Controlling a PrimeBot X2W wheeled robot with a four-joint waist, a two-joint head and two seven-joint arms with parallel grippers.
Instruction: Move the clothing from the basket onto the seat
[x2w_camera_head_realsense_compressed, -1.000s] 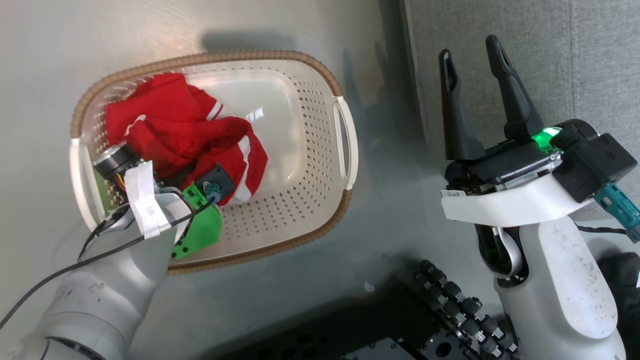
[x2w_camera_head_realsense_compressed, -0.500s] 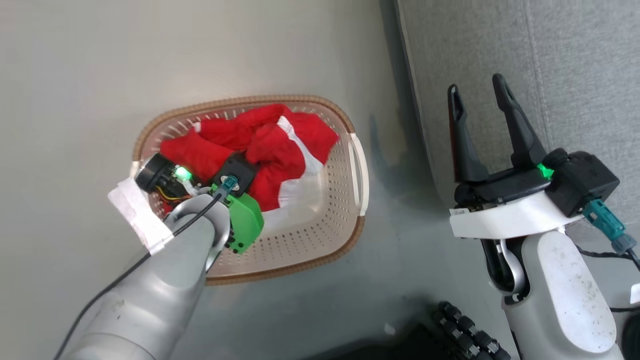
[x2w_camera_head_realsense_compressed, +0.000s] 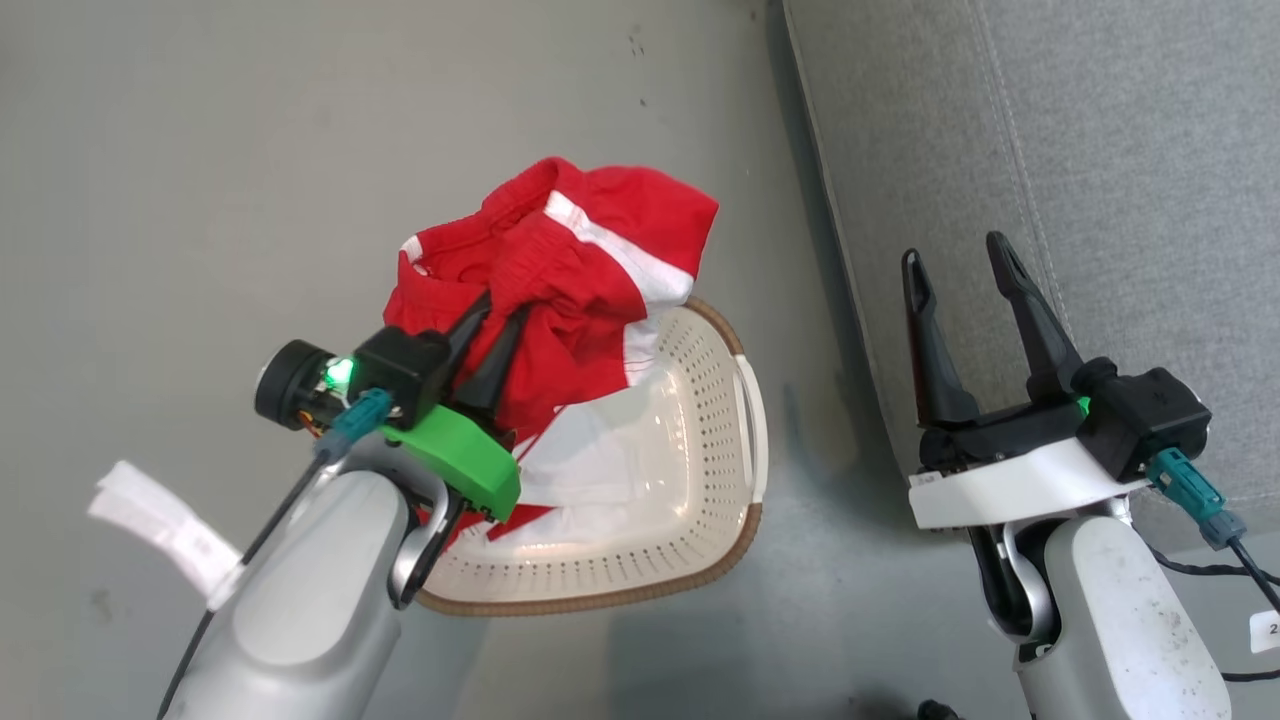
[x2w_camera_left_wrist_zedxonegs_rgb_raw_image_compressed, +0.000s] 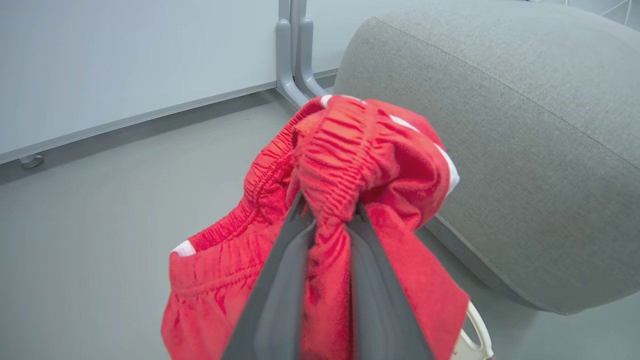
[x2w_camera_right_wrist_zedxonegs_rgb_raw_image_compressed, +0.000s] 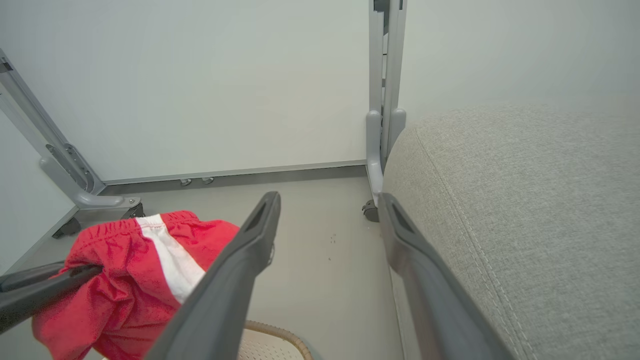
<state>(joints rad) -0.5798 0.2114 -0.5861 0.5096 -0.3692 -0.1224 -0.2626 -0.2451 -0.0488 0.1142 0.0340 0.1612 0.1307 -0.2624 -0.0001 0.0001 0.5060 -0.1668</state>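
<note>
Left tool (x2w_camera_head_realsense_compressed: 503, 308) tight around red clothing (x2w_camera_head_realsense_compressed: 590, 250) above basket (x2w_camera_head_realsense_compressed: 690, 400); right tool (x2w_camera_head_realsense_compressed: 952, 250) wide open.

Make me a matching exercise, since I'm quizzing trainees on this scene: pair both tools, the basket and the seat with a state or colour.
1. left tool
2. right tool
3. basket
4. seat

A. grey woven fabric
B. open, holding nothing
C. cream with a brown rim
D. shut on the clothing

Pairs: 1-D, 2-B, 3-C, 4-A
</note>
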